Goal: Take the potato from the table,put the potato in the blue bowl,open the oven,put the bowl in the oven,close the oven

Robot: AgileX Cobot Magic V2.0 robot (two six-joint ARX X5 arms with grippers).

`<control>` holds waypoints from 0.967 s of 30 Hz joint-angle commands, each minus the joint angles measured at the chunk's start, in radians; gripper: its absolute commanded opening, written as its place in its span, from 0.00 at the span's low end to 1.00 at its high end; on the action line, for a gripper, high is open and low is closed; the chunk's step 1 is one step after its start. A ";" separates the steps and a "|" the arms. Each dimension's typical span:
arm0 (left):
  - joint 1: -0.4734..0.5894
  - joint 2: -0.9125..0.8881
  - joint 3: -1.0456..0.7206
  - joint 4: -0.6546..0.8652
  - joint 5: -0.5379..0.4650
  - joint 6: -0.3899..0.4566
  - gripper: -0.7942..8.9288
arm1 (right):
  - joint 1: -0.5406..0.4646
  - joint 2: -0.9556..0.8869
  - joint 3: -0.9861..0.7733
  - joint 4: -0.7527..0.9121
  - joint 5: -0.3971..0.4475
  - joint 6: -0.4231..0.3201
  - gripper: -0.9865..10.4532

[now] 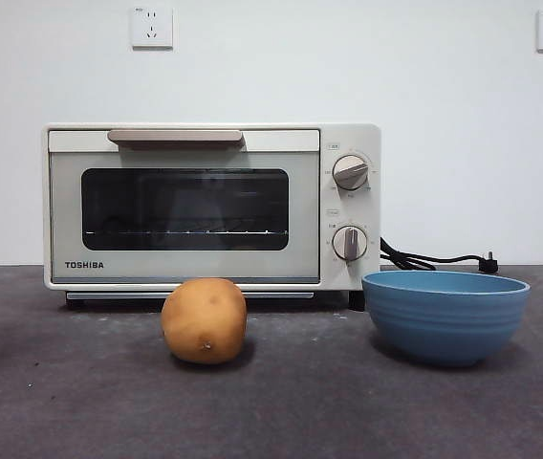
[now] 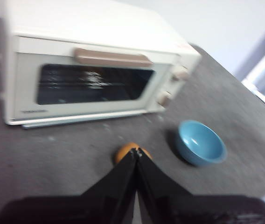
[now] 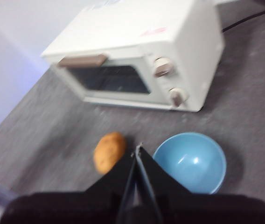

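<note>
the left gripper (image 2: 136,151) hangs above the table (image 1: 61,402) with its jaws pressed together on nothing, its tips over the potato (image 2: 125,151). the right gripper (image 3: 137,149) is likewise clenched empty, up high between potato and blue bowl (image 3: 191,161). outward from there: the potato sits on the table in front of the oven (image 1: 209,206), the bowl well apart beside it and empty, the oven door closed (handle untouched). nothing looks done yet; every step remains.
</note>
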 commanded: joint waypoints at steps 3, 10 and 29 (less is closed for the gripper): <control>-0.003 0.058 0.093 -0.116 0.079 0.122 0.07 | 0.028 0.097 0.164 -0.215 -0.047 -0.152 0.08; -0.028 0.068 0.150 -0.238 0.080 0.181 0.07 | 0.110 0.153 0.241 -0.401 -0.038 -0.250 0.08; -0.033 0.068 0.156 -0.240 0.080 0.181 0.07 | 0.137 0.164 0.241 -0.389 -0.041 -0.199 0.64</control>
